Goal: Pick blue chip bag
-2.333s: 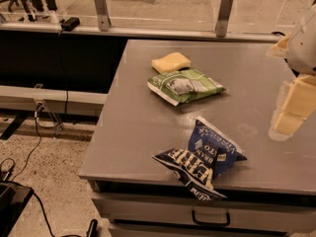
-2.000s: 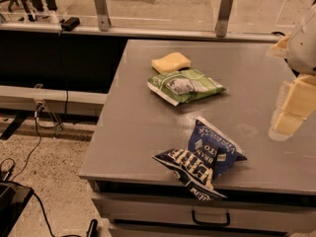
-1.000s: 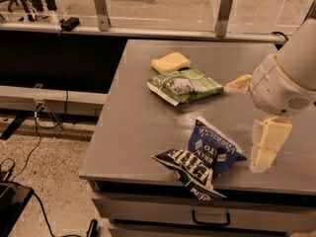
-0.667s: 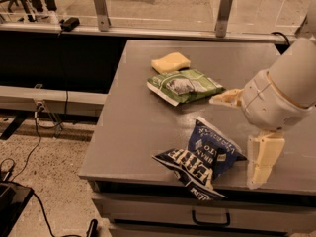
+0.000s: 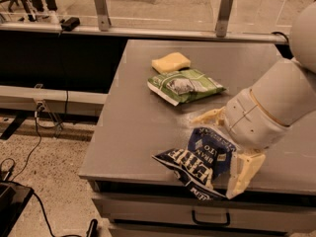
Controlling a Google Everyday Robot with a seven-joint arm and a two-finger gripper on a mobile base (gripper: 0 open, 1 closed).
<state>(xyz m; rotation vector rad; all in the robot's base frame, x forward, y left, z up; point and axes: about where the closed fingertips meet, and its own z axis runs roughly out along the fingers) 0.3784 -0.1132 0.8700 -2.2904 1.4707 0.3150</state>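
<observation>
The blue chip bag [image 5: 197, 164] lies crumpled at the front edge of the grey table [image 5: 133, 127], its lower corner hanging over the edge. It is blue and navy with white block letters. My gripper [image 5: 224, 149] is right over the bag's right side. One cream finger [image 5: 207, 116] sits behind the bag and the other finger [image 5: 243, 174] in front of it, at the bag's right end. The fingers are spread apart with the bag between them. The white arm [image 5: 276, 102] hides the bag's right part.
A green-and-white snack bag [image 5: 185, 85] lies mid-table behind the gripper. A pale yellow sponge-like block [image 5: 171, 62] sits behind it. A drawer with a handle [image 5: 211, 218] is under the table front. A rail with posts [image 5: 101, 9] runs behind. Cables lie on the floor at left.
The arm has swung from the table's right side down and left to the blue bag. The fingers now straddle the bag's right end. The bags and block have not moved.
</observation>
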